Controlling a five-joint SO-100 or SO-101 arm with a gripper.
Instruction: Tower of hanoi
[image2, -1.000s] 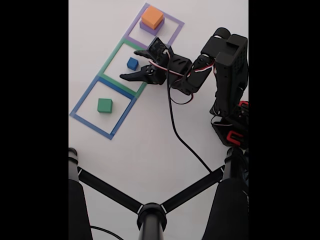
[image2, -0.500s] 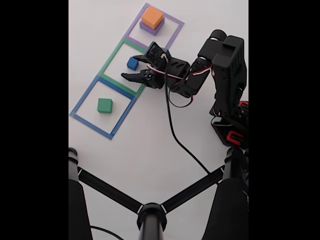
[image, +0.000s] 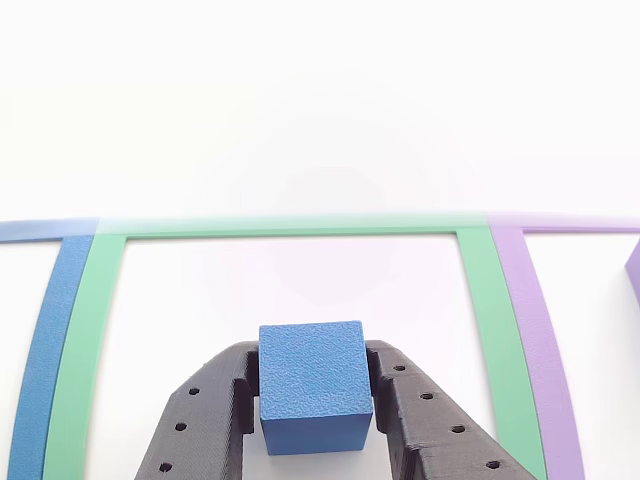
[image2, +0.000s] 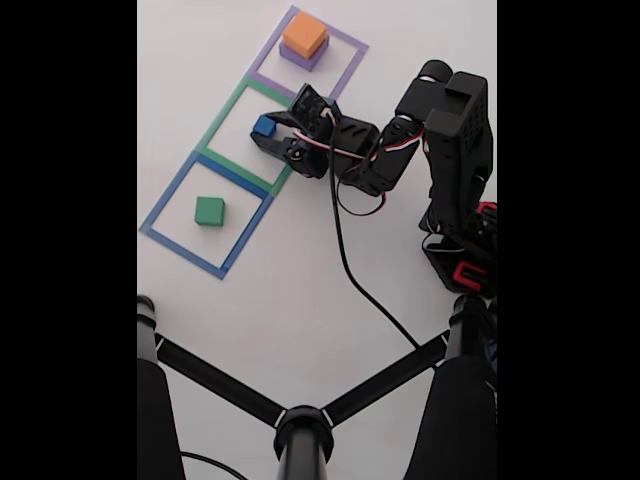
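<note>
Purple block (image2: 296, 58) sits inside the purple outline (image2: 345, 66) on the white tabletop (image2: 300, 290), with the orange block (image2: 305, 35) stacked on it. Green block (image2: 209, 211) rests alone in the blue outline (image2: 160, 208) — well apart. Blue block (image: 315, 388), smallest, stands in the green outline (image: 490, 330), clasped on both sides by the black jaws of the gripper (image: 316, 405).

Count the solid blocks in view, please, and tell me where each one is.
4. The blue block sits between the gripper fingers, inside the green outline. The green block is inside the blue outline. The orange block sits on the purple block.
</note>
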